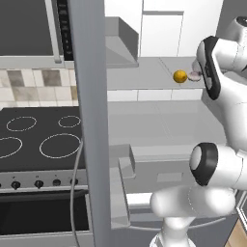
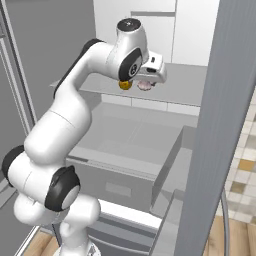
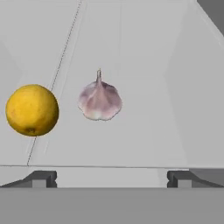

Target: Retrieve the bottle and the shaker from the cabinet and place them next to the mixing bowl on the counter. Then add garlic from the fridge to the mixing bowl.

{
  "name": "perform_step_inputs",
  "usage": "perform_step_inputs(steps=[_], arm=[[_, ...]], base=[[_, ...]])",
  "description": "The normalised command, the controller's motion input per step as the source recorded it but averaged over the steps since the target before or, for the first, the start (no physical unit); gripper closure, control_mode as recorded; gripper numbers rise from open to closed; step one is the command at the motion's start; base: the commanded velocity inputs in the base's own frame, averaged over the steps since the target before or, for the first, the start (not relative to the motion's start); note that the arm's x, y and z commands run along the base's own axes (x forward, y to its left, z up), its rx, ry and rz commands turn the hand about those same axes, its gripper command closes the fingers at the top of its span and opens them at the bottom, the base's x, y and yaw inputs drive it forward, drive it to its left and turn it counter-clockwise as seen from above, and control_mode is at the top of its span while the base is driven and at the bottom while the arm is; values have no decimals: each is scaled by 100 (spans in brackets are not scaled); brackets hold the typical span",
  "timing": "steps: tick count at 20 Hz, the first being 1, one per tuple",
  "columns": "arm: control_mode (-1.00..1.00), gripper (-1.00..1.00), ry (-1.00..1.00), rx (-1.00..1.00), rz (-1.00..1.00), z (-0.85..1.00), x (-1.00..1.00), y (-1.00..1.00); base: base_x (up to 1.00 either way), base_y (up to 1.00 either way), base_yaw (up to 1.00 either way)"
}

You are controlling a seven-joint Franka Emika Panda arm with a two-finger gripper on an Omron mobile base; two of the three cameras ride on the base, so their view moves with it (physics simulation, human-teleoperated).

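The garlic [image 3: 99,100], a small whitish bulb with a pointed tip, lies on a pale shelf of the open fridge [image 1: 144,77]. It also appears in the base views as garlic [image 1: 194,76] and garlic [image 2: 145,86]. My gripper [image 3: 111,179] is open and faces the bulb from a short way off, with nothing between its fingertips [image 3: 39,178]. The bulb sits almost centred between them. The bottle, shaker, cabinet, mixing bowl and counter are out of view.
A round orange-yellow fruit [image 3: 32,110] sits just left of the garlic on the same shelf. The grey fridge door [image 1: 89,120] stands open edge-on beside the arm. Below the shelf a drawer [image 2: 130,150] is shut. A black cooktop [image 1: 38,140] lies to the left.
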Motion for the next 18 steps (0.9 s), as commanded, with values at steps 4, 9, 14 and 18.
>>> perform_step_inputs(steps=[4, 9, 14, 18], arm=[[-100, -100, 1, 4, 30, 0, 32, -4], [-100, -100, 4, 0, 28, -3, 31, 0], [-100, -100, 0, 0, 5, -15, 33, 0], [-100, -100, 0, 0, 2, -28, 49, 0]], base=[[0, 0, 0], [0, 0, 0], [0, 0, 0], [0, 0, 0]])
